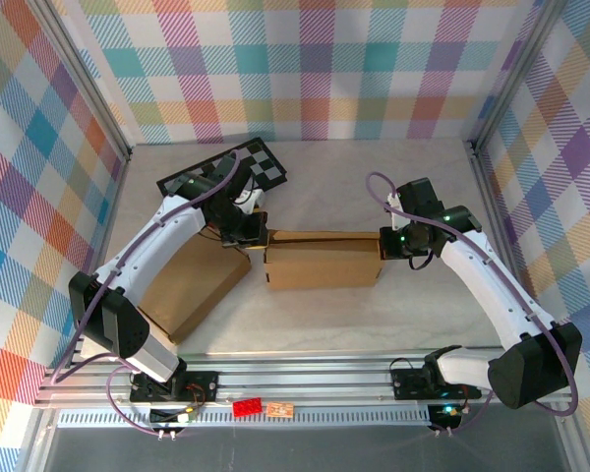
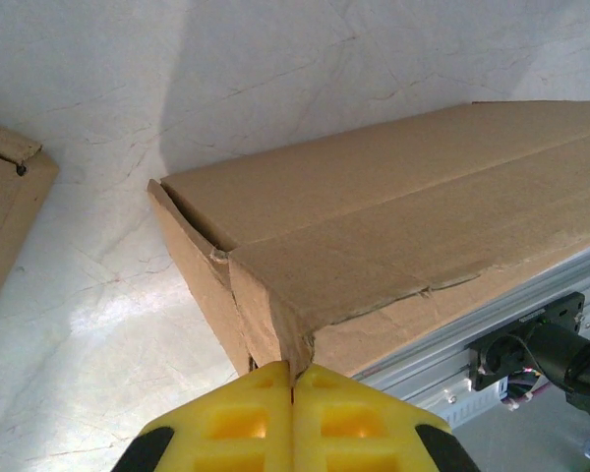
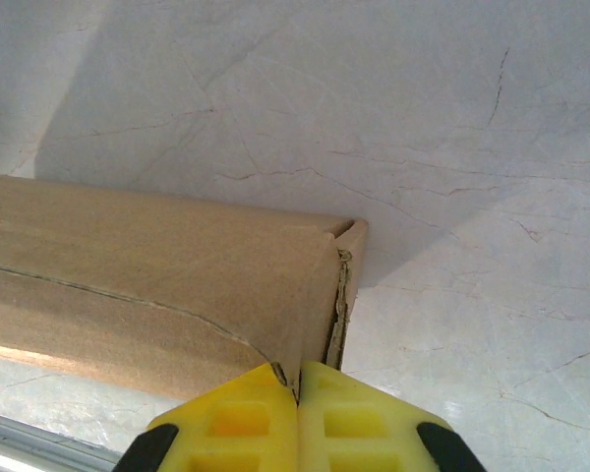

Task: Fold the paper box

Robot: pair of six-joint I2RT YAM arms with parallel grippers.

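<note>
A brown paper box (image 1: 323, 262) lies in the middle of the table, long side left to right. My left gripper (image 1: 259, 232) is shut on the box's left end, where a folded cardboard corner (image 2: 297, 356) is pinched between the yellow fingers (image 2: 238, 423). My right gripper (image 1: 385, 242) is shut on the right end, its yellow fingers (image 3: 359, 423) clamped on the edge of the end flap (image 3: 315, 344). The box (image 3: 157, 285) has a long open gap along its top, with a slit down its right end.
A second brown cardboard box (image 1: 192, 287) lies left of the box, under the left arm. A black-and-white checkerboard (image 1: 259, 165) rests at the back. Aluminium rails (image 1: 305, 379) run along the near edge, with a small red part (image 1: 247, 406) on them.
</note>
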